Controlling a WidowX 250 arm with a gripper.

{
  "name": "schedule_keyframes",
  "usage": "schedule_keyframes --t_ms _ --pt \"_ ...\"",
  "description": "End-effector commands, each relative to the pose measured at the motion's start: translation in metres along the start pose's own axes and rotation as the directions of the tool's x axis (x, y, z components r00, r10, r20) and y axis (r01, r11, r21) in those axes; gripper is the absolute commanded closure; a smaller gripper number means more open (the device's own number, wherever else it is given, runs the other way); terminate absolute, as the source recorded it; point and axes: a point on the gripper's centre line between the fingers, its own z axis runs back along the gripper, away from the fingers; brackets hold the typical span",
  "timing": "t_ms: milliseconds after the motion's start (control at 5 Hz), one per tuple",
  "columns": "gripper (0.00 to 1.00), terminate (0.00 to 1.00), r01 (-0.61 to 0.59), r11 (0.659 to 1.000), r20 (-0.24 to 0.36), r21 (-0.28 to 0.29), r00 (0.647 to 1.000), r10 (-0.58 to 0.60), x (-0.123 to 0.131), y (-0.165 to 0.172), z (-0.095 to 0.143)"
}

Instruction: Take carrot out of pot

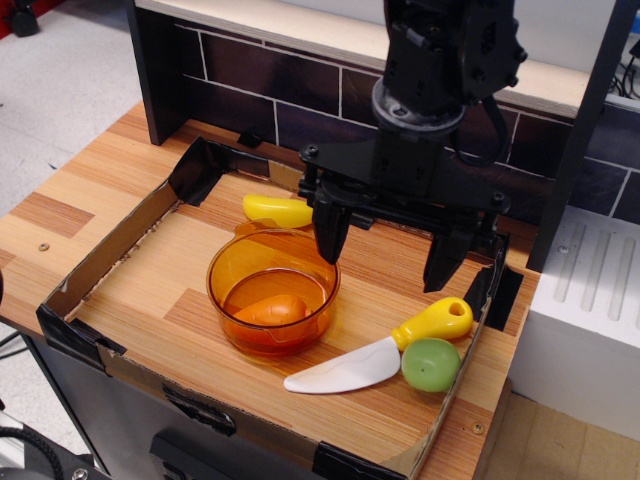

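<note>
Carrot [270, 309] lies inside pot [272, 292], below-left of the open hand [388, 252].

The carrot [272, 310] lies in the pot [226, 262], claw [388, 250] spread wide above.

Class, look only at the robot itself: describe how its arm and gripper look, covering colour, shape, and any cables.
The arm is black, made of blocky jointed housings with a round grey collar above the wrist. A thin black cable loops beside it. The gripper is black too: a wide flat crossbar with visible screws, carrying two tapered fingers. No markings are readable.
</note>
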Motion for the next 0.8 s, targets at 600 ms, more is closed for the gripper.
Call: schedule_keyframes --t_ms 600 --pt "0.00 0.00 0.542 0.835 -0.025 -0.091 0.837 -0.546 0.015 0.049 0.021"
